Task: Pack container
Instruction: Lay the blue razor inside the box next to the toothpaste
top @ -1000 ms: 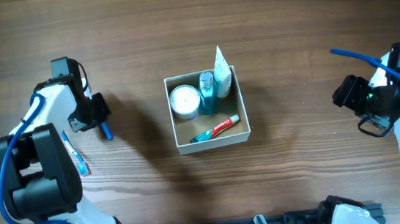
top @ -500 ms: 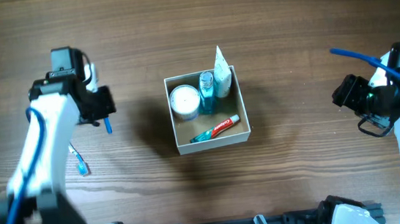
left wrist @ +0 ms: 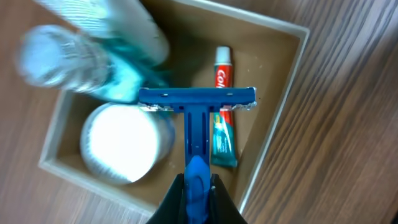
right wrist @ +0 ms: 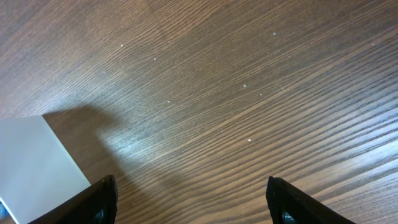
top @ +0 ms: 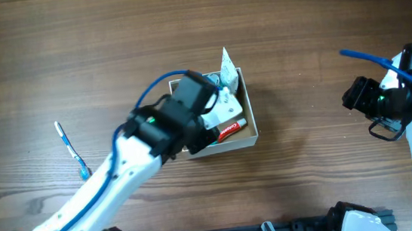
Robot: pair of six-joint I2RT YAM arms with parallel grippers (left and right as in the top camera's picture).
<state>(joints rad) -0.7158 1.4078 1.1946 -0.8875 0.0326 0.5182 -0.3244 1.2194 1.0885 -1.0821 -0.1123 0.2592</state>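
Left gripper [left wrist: 196, 190] clamped the handle of a blue razor [left wrist: 198, 118] over the container [top: 228, 145], which sat at the centre of the table [top: 311, 29]. The container held toothpaste [left wrist: 222, 134] and a white jar [left wrist: 121, 143]. Right gripper [right wrist: 193, 199], fingers spread wide, hung over the wood well to its right.

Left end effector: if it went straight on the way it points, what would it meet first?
The left end effector grips a razor whose head lies over the toothpaste tube in the container; that tube likely comes first, though depth is unclear.
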